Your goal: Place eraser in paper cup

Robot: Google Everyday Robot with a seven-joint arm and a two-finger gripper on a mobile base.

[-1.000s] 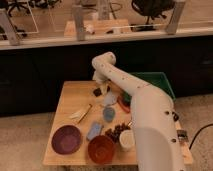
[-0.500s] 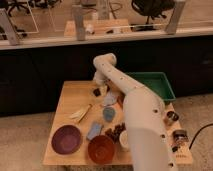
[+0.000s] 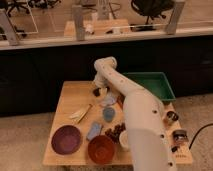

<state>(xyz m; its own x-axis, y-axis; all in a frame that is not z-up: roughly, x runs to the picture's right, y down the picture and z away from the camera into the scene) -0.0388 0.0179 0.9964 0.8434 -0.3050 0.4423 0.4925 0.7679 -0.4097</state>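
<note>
My gripper (image 3: 100, 92) hangs from the white arm (image 3: 131, 102) over the far middle of the wooden table (image 3: 70, 95), close to its surface. A small dark shape (image 3: 96, 92) sits right at the gripper; I cannot tell whether it is the eraser or part of the gripper. The paper cup (image 3: 122, 140), white, stands near the front of the table, right of the orange-brown bowl (image 3: 101, 149), and is partly hidden by the arm.
A purple bowl (image 3: 66, 138) is at front left. A pale blue pad (image 3: 94, 131), a blue-grey cup (image 3: 108, 114), a cream object (image 3: 80, 114) and a dark cluster (image 3: 115, 131) lie mid-table. A green bin (image 3: 152, 84) stands at back right, with metal cups (image 3: 171, 117) at the right edge.
The arm's forearm has swung slightly left. The gripper stays over the far middle of the table, a little lower.
</note>
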